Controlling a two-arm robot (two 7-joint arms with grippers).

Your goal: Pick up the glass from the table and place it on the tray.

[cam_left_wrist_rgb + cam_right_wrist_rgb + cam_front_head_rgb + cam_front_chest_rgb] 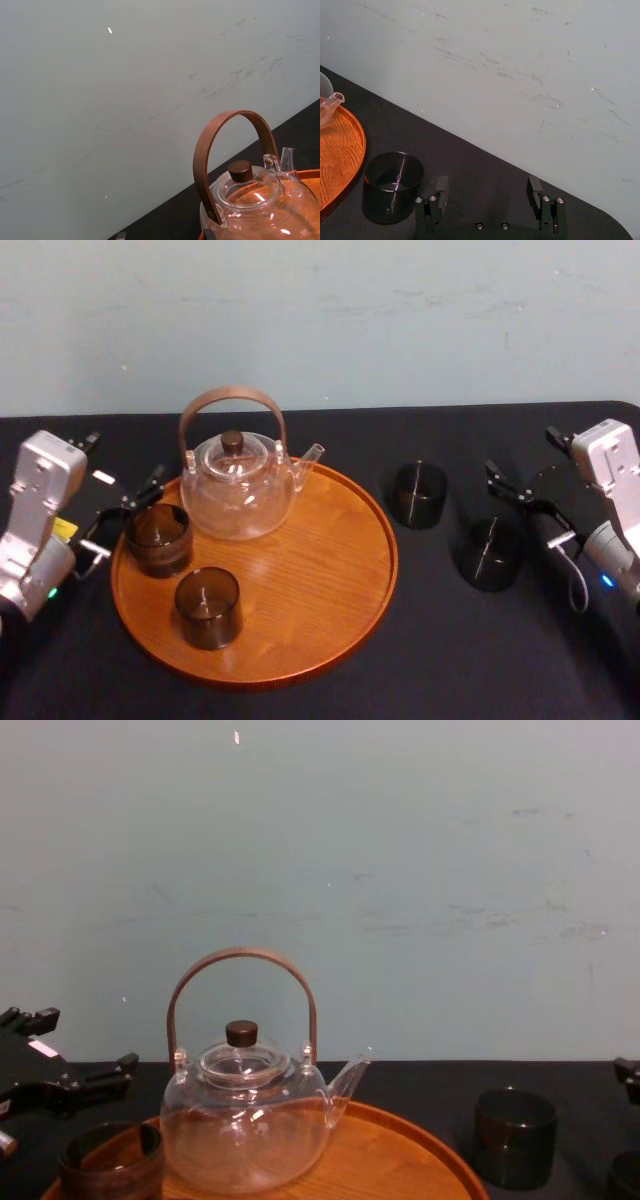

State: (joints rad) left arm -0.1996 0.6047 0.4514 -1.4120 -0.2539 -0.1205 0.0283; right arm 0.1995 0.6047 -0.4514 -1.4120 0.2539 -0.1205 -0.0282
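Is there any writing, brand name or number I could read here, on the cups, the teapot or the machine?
None can be read.
Yellow sticker on the left arm: too blurred to read.
White tag near it: too blurred to read.
Teapot, glasses, tray: no print visible.

Head camera high, chest camera low, both toward the tray [325, 585].

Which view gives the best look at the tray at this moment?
The head view: the whole tray shows from above, rim all round, carrying the teapot. The chest view cuts off its near part; the left wrist view catches a sliver, the right wrist view one edge.
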